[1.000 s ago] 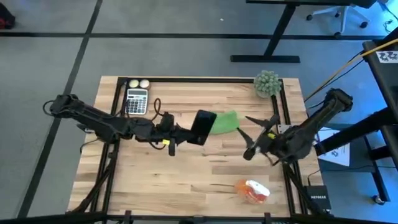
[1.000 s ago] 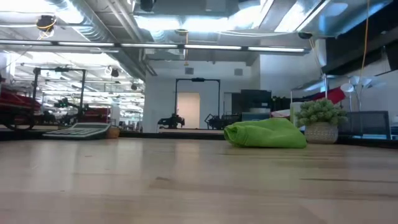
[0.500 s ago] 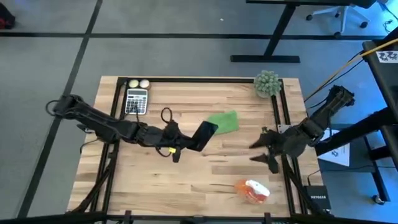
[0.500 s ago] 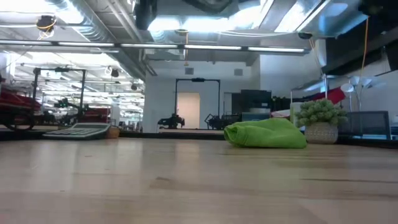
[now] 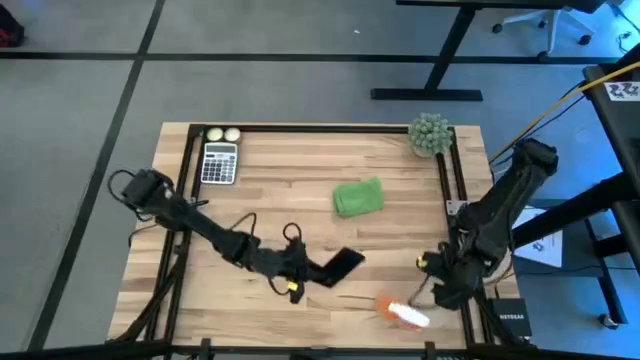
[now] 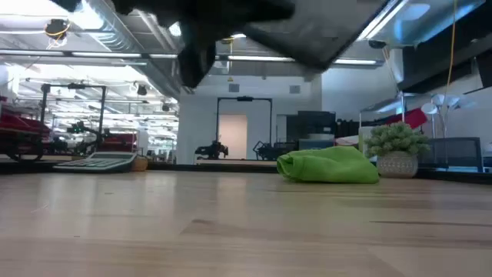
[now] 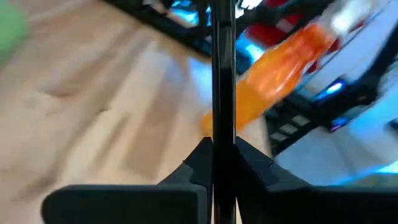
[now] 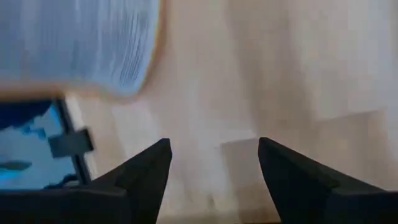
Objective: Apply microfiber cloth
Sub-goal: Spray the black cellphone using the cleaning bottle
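The bright green microfiber cloth (image 5: pixel 358 196) lies bunched on the wooden table (image 5: pixel 300 160), right of centre; it also shows in the low view (image 6: pixel 327 165). My left gripper (image 5: pixel 303 270) is nearer the front edge, shut on a black phone (image 5: pixel 342 264). That phone appears edge-on in the left wrist view (image 7: pixel 222 74). My right gripper (image 8: pixel 211 171) is open over the table near the front right, close beside an orange bottle (image 5: pixel 405 311), with nothing between its fingers. My left gripper pinches the phone's near end (image 7: pixel 222 146) between its two fingers, one on each flat face. The fingers come level from the table's left, and the phone sticks out beyond them toward the right. It is held clear of the table, dark overhead in the low view (image 6: pixel 307 35).
A calculator (image 5: pixel 220 162) and two small balls (image 5: pixel 222 134) sit at the far left. A spiky ball plant (image 5: pixel 430 133) stands at the far right corner. Black frame rails (image 5: pixel 448 190) run along the table's sides.
My left gripper has carried the phone away from the cloth toward the table's near edge and slightly right. The cloth stays put and now lies uncovered. My right gripper has moved toward the near edge, down beside the orange bottle.
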Action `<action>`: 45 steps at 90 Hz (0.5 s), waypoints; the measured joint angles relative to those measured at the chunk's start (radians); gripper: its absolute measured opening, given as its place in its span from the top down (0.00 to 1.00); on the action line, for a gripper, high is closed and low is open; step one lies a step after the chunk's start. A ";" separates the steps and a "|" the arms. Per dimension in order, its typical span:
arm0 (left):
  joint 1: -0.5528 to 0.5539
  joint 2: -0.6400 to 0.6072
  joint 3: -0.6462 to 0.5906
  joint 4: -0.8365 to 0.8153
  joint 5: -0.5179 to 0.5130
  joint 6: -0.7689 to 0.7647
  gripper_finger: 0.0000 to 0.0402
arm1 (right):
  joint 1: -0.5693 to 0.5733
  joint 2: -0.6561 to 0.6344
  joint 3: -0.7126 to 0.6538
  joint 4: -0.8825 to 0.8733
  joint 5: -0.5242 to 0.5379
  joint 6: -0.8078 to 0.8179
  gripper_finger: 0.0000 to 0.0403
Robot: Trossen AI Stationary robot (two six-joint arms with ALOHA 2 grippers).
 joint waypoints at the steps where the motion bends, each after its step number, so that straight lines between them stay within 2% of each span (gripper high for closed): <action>1: -0.001 0.008 0.000 0.014 0.000 -0.001 0.96 | 0.007 0.006 -0.001 0.009 0.004 0.007 0.44; 8: -0.007 0.052 0.001 0.096 0.001 -0.011 0.96 | 0.043 0.048 -0.002 0.066 0.058 0.041 0.44; 17: -0.008 0.093 0.018 0.112 0.017 -0.050 0.96 | 0.061 0.091 -0.002 0.177 0.116 0.054 0.44; 29: -0.012 0.124 0.036 0.108 0.031 -0.085 0.96 | 0.059 0.144 -0.001 0.307 0.141 0.043 0.44; 45: 0.002 0.119 0.052 0.112 0.029 -0.085 0.96 | 0.059 0.167 -0.001 0.337 0.142 0.041 0.44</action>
